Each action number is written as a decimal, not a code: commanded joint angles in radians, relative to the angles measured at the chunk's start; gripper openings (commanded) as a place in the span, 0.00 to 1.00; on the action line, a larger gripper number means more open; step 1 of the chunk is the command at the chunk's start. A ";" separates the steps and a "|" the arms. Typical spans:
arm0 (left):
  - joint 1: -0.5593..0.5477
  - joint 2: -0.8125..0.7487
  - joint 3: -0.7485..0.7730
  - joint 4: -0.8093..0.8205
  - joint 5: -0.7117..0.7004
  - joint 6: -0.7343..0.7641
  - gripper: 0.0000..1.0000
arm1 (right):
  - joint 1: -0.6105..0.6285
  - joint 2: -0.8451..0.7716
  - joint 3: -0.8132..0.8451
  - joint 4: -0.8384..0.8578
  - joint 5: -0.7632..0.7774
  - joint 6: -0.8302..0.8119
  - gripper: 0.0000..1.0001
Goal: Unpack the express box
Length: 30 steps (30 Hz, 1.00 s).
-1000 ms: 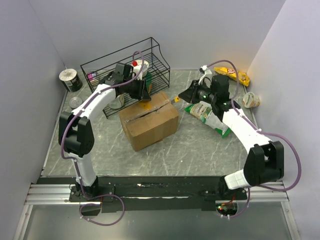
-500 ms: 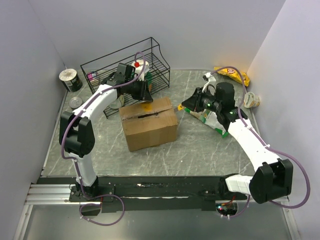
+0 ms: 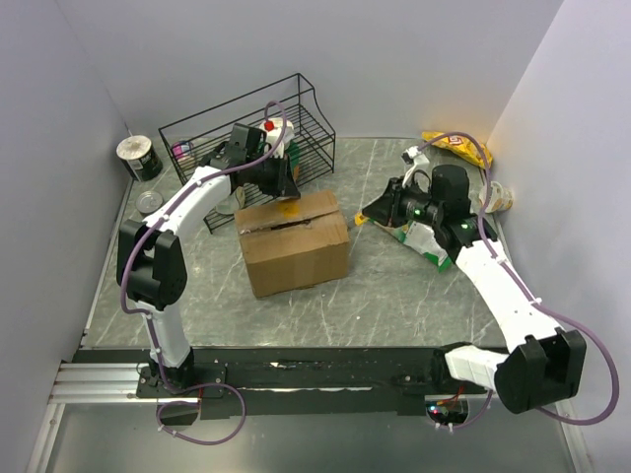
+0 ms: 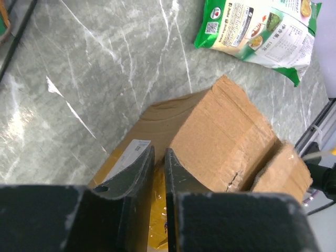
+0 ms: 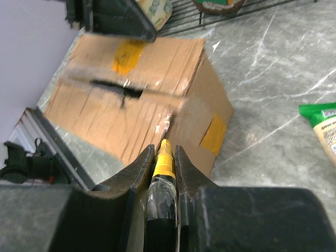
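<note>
- Mid-frame on surface (image 3: 394, 296): express box (image 3: 294, 241), taped seam running left-right.
- Just right of its seam end: right pincer (image 3: 373, 209), clamped on yellow cutter (image 5: 164, 157), blade aimed along seam.
- At box's upper edge: left pincer (image 3: 286, 187), nearly closed, pinching it.

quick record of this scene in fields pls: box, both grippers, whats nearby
express box: mid-table, top seam partly slit, flaps down
left gripper: shut on the box's edge, at the yellow label
right gripper: clamped on yellow cutter, tip aimed at a box corner, contact unclear
nearby: green snack bag to the right, wire rack behind
</note>
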 commanded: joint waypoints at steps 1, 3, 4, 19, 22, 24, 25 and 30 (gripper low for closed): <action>0.035 0.021 -0.007 -0.045 -0.137 0.077 0.01 | -0.029 -0.103 0.054 -0.194 -0.030 -0.061 0.00; 0.029 0.017 -0.011 -0.037 -0.030 0.096 0.01 | -0.052 -0.156 0.048 -0.130 -0.007 -0.085 0.00; 0.025 0.013 -0.008 -0.034 -0.004 0.112 0.02 | -0.057 -0.169 0.045 -0.108 0.009 -0.132 0.00; -0.017 -0.078 0.093 -0.135 0.193 0.324 0.73 | -0.020 -0.399 -0.639 0.502 -0.049 -1.382 0.00; -0.018 -0.110 0.079 -0.192 0.149 0.414 0.75 | 0.001 -0.411 -0.797 0.685 -0.103 -1.578 0.00; -0.018 -0.130 0.056 -0.212 0.116 0.448 0.77 | 0.009 -0.407 -0.881 0.760 -0.164 -1.668 0.00; -0.018 -0.137 0.049 -0.230 0.093 0.482 0.77 | 0.009 -0.405 -0.903 0.760 -0.190 -1.697 0.07; -0.018 -0.186 -0.011 -0.238 0.049 0.519 0.77 | 0.015 -0.405 -1.010 0.655 -0.312 -1.893 0.34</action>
